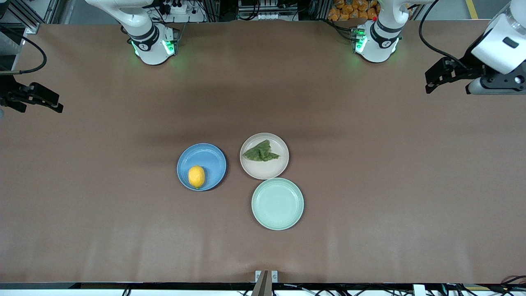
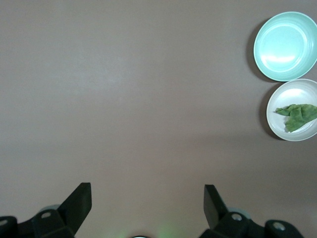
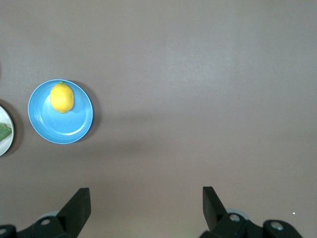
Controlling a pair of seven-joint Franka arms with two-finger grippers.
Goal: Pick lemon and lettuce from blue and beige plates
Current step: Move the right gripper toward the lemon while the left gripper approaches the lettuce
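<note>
A yellow lemon (image 1: pixel 196 176) (image 3: pixel 62 97) lies on the blue plate (image 1: pixel 209 158) (image 3: pixel 69 129) in the middle of the table. Beside it, toward the left arm's end, the beige plate (image 1: pixel 271 168) (image 2: pixel 297 91) holds a wrinkled green lettuce piece (image 1: pixel 261 152) (image 2: pixel 297 116). My left gripper (image 1: pixel 430 82) (image 2: pixel 147 191) hangs open and empty over bare table at its own end, well away from the plates. My right gripper (image 1: pixel 43 105) (image 3: pixel 146 193) hangs open and empty over bare table at the other end.
An empty mint-green plate (image 1: pixel 277 203) (image 2: pixel 286 46) sits nearer the front camera than the beige plate, almost touching it. Brown table surface (image 1: pixel 370 185) spreads around the three plates. Both arm bases stand along the table's back edge.
</note>
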